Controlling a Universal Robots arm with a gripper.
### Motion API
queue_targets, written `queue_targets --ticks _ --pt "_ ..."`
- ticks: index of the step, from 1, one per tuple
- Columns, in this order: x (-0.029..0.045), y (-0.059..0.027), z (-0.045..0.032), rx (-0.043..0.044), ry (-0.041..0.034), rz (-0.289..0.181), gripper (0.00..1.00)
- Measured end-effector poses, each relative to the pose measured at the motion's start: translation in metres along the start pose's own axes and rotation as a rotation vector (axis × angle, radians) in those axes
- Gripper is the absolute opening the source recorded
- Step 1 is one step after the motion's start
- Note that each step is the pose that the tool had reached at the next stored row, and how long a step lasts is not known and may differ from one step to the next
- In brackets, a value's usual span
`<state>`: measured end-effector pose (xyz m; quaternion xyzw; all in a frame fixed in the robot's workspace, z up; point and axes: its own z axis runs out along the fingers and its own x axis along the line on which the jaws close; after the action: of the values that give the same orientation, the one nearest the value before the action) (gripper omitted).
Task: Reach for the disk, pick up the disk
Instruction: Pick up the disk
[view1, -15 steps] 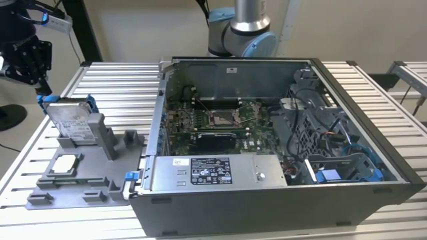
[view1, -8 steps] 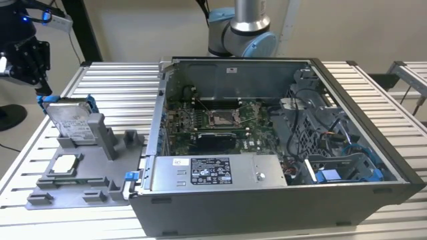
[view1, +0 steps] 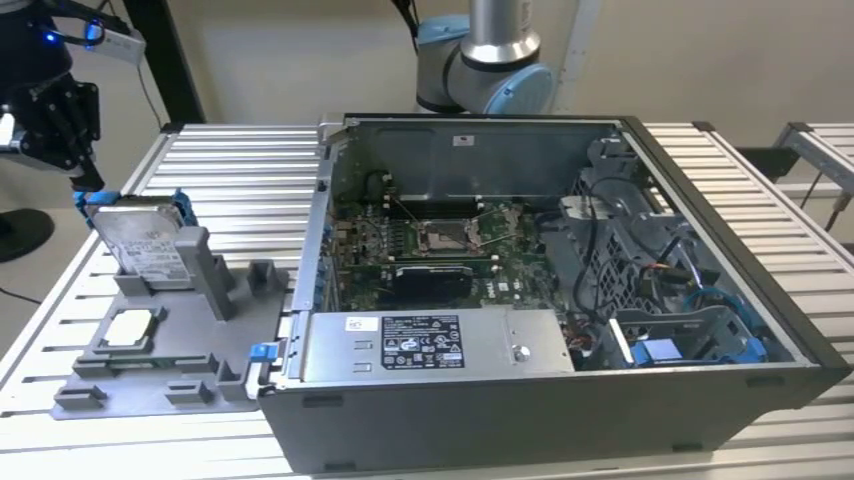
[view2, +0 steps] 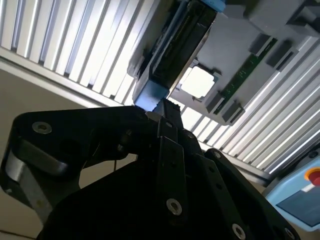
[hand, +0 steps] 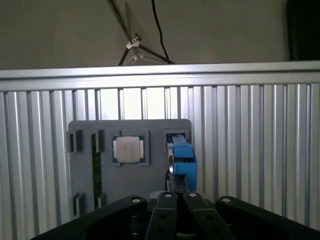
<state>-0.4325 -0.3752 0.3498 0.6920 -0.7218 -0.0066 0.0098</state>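
While upright in one holder (view1: 200, 345), one disk (view1: 142, 245) near one pincer (view1: 88, 184).

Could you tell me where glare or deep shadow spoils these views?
Second wrist view: the table slats flare white, and the gripper is a near-black mass. First wrist view: milder glare on the slats, the disk plainly lit. Exterior view: even light, though the computer case is dim inside.

Just by the matte black pincer (view1: 83, 178), the flat silver-grey metal disk (view1: 140, 245) bears a white printed label and bright blue rails. The moulded plastic holder (view1: 174, 360) near it is plain grey; the slatted metal surface (view1: 227, 160) seems pale silver, dark-striped.
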Motion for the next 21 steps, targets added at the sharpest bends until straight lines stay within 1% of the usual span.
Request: queue_targets --ticks 1,15,17,21 --pt "0.0000 0.0000 0.0000 0.0000 0.0001 -0.001 1.00" --pt "0.0000 0.0000 0.0000 0.0009 0.0014 -0.015 1.00" --pt "-0.0002 0.0000 0.0019 0.0022 0.0011 -0.015 1.00" --pt "-0.0008 -0.0002 0.0089 0.0018 0.0015 -0.015 1.00"
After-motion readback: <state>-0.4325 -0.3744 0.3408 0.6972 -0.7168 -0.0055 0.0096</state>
